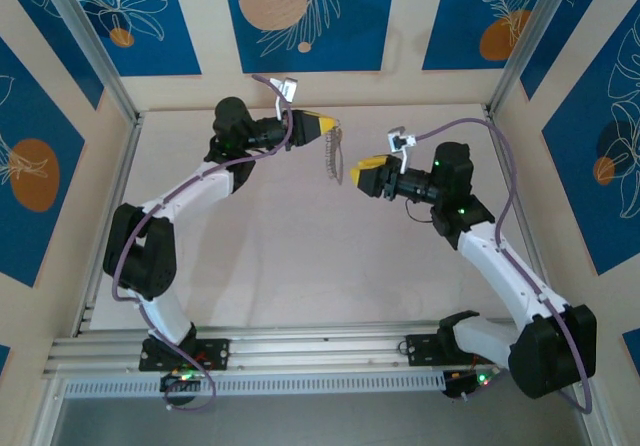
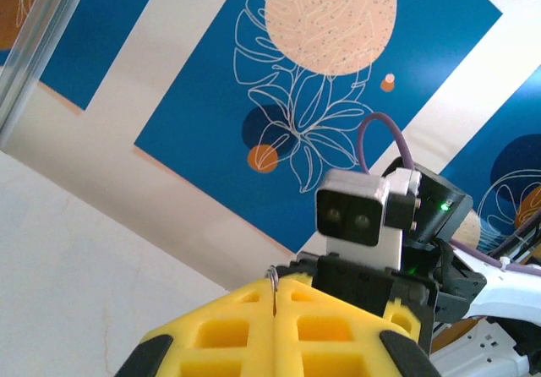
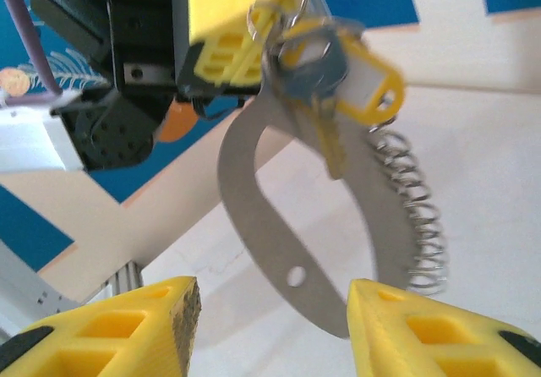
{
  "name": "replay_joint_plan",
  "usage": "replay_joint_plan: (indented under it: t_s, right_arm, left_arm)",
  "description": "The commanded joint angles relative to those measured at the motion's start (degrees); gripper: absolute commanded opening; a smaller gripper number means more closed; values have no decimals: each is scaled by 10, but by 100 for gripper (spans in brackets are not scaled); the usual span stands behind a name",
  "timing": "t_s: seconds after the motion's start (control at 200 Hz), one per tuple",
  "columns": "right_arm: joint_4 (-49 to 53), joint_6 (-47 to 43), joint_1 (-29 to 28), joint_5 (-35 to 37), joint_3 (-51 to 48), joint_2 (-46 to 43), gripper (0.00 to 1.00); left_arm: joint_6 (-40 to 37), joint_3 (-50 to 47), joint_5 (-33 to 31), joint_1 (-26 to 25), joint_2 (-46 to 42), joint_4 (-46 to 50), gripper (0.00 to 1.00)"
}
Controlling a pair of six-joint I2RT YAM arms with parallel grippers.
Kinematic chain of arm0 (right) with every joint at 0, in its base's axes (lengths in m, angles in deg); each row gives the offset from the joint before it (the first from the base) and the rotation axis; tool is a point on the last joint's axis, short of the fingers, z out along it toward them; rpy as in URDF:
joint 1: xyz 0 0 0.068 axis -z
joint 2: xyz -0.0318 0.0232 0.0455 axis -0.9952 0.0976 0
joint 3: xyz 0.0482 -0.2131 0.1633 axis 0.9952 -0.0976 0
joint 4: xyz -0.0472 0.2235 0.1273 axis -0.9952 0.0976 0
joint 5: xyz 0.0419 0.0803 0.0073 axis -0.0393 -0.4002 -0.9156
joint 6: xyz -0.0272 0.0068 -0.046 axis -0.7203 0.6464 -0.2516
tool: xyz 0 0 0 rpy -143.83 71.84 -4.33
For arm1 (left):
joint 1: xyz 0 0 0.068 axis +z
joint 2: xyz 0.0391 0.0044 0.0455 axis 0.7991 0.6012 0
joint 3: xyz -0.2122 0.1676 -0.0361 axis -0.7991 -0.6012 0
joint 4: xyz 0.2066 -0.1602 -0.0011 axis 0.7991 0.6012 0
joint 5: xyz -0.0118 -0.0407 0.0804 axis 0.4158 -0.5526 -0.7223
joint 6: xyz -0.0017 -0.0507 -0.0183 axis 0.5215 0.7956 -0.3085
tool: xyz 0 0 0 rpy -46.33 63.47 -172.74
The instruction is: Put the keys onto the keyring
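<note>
Here the left gripper (image 1: 322, 124) is pressing its 2 yellow fingers flush together, with no gap showing between them in the left wrist view (image 2: 275, 305). A small wire ring (image 2: 271, 274) is poking up out of the seam at the fingertips, pinched there.

Just below those fingertips, the keys (image 3: 317, 68) are dangling as a tight silvery cluster, with a yellow tag (image 3: 372, 90) hanging against them on the side. The keyring (image 3: 237, 191), a flat grey oval band, is hanging down from the same cluster; its upper end is hidden behind the keys, so I cannot tell how it is joined. A coiled spring (image 3: 418, 225) is trailing beside it.

The right gripper (image 1: 358, 174) is facing the bunch from nearby, touching nothing. Its 2 fingers (image 3: 135, 326) are standing wide apart in its own wrist view (image 3: 275, 326), with the lower curve of the keyring showing in the gap between them.
</note>
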Motion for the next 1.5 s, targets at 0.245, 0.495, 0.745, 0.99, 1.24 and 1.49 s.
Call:
replay_joint_plan:
  t_s: [0.245, 0.495, 0.745, 0.99, 1.24, 1.49]
  right_arm:
    - [-148, 131, 20, 28, 67, 49, 50]
    - [-305, 236, 22, 33, 80, 117, 48]
    - [-372, 277, 6, 33, 95, 167, 43]
    - [-409, 287, -10, 31, 93, 185, 37]
    - [-412, 288, -21, 30, 98, 197, 28]
    - [-403, 285, -27, 26, 107, 207, 14]
  left_arm:
    - [36, -9, -13, -5, -12, -79, 0]
    - [48, -12, -26, -8, -9, -94, 0]
    - [62, -14, -40, -13, -5, -110, 0]
    - [63, -16, -47, -13, -5, -114, 0]
    - [64, -14, -47, -14, -2, -115, 0]
    - [67, -13, -49, -14, -2, -120, 0]
